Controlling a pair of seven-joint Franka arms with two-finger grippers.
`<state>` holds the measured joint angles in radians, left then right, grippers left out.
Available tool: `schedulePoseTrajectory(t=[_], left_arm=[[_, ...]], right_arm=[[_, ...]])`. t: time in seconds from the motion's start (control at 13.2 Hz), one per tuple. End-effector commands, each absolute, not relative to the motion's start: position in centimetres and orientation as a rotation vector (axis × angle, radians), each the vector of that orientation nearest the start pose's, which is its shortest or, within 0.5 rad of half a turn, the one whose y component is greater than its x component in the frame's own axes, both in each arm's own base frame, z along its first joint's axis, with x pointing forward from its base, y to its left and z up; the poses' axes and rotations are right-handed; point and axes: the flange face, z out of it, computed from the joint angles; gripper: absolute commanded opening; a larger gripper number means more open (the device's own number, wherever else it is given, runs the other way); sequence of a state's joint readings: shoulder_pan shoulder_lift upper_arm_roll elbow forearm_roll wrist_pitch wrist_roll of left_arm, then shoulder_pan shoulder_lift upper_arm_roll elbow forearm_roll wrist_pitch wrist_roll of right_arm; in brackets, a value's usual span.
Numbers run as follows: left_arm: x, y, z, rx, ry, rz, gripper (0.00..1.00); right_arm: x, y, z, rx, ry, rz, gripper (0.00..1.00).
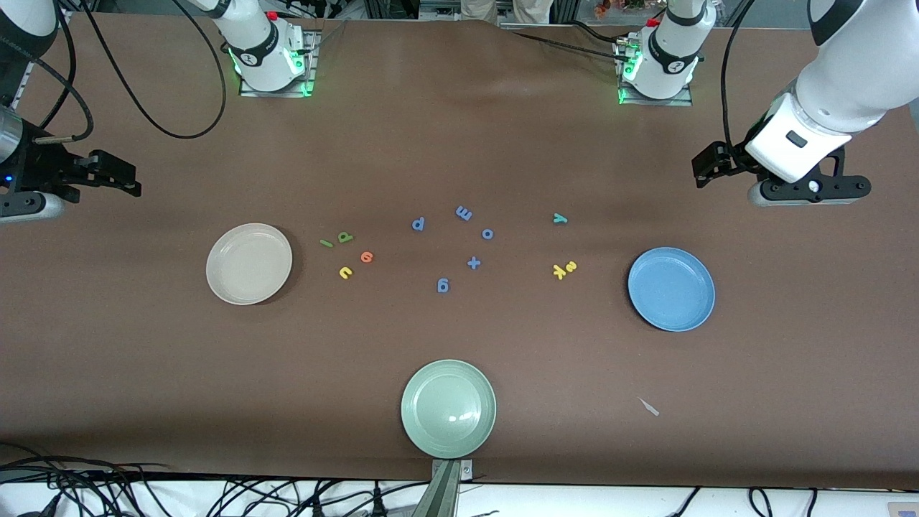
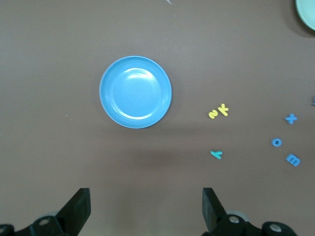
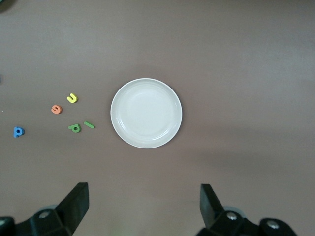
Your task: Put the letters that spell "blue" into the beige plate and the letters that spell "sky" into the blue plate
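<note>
The beige plate [image 1: 249, 263] [image 3: 146, 113] lies empty toward the right arm's end. Beside it on the table are the green "l" [image 1: 327, 243], green "b" [image 1: 345, 237], orange "e" [image 1: 367, 256] and yellow "u" [image 1: 346, 272]. The blue plate [image 1: 671, 289] [image 2: 136, 92] lies empty toward the left arm's end. Near it are the teal "y" [image 1: 560, 218], yellow "k" [image 1: 559, 271] and yellow "s" [image 1: 571, 266]. My right gripper [image 1: 128, 178] [image 3: 145, 204] hangs open and empty above the table's end near the beige plate. My left gripper [image 1: 702, 169] [image 2: 146, 206] hangs open and empty above the table's end near the blue plate.
Several blue letters [image 1: 464, 212] lie scattered mid-table between the two groups. A pale green plate [image 1: 448, 408] sits at the table edge nearest the front camera. A small scrap [image 1: 649, 407] lies nearer the front camera than the blue plate.
</note>
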<state>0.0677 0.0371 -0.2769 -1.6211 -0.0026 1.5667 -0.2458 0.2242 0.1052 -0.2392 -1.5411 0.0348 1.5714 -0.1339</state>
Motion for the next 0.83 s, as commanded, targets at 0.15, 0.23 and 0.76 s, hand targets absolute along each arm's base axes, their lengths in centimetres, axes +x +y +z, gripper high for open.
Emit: schedulePoseTrajectory(t=[0.15, 0.23, 0.76], left_arm=[[54.84, -10.41, 58.28, -3.155, -0.025, 0.164, 1.00], [54.89, -10.29, 58.49, -3.153, -0.025, 0.156, 1.00], [54.53, -10.66, 58.99, -3.139, -0.024, 0.139, 1.00]], right_arm=[[58.12, -0.01, 58.67, -3.121, -0.191, 0.098, 1.00], [58.12, 0.14, 58.67, -3.123, -0.196, 0.098, 1.00], [58.17, -0.02, 58.59, -3.123, -0.191, 0.098, 1.00]])
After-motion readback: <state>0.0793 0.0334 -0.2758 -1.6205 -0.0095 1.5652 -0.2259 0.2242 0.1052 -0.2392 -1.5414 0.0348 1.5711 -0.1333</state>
